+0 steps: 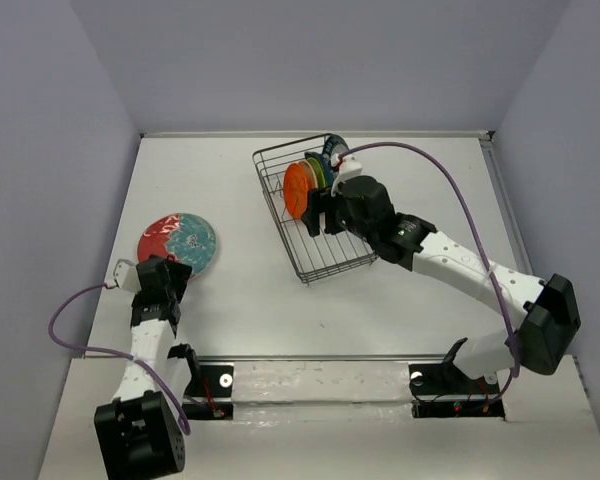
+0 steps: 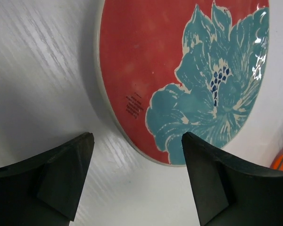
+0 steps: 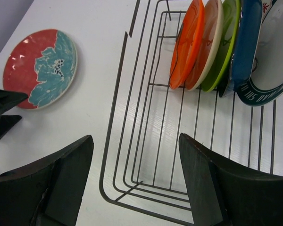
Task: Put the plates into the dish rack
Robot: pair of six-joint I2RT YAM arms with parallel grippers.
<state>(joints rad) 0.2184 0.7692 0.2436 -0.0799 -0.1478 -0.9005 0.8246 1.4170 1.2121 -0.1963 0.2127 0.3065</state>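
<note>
Left hand (image 2: 137, 141) is standing wide open and gripping nothing, its two dark fingers (image 2: 66, 174) hanging low over the white worktop (image 1: 250, 320). Just ahead of the fingertips, the red-and-teal flowered plate (image 2: 179, 70) is lying flat on the worktop. Its near rim is sitting just beyond the gap between the fingers, and no contact is showing.

Right hand (image 3: 135, 141) is also gaping open with nothing between its fingers. It is hovering over the bare near half of the dish rack (image 3: 146, 141).

Five plates are standing on edge among the prongs at the rack's far end, packed close. In order they are the orange plate (image 3: 186, 42), cream plate (image 3: 207, 47), lime green plate (image 3: 222, 47), dark blue plate (image 3: 247, 42) and white plate with the teal rim (image 3: 273, 56). The rack is sitting askew near the middle of the worktop, well apart from the flowered plate out on the left side.

Judgement: the task is nearing its end, with five plates racked and one left. The step in hand looks like the left hand's approach to that last plate.

The next move is calling for care. The plate is lying flat, so the lower finger needs to slip under the rim while the upper one comes down over the lip. A push without purchase may only slide the plate along the smooth worktop. After the lift, the plate needs tipping upright and carrying across to an open slot beside the orange plate. The right arm is occupying that space, so it is likely needing to clear out, or to take the plate over.
</note>
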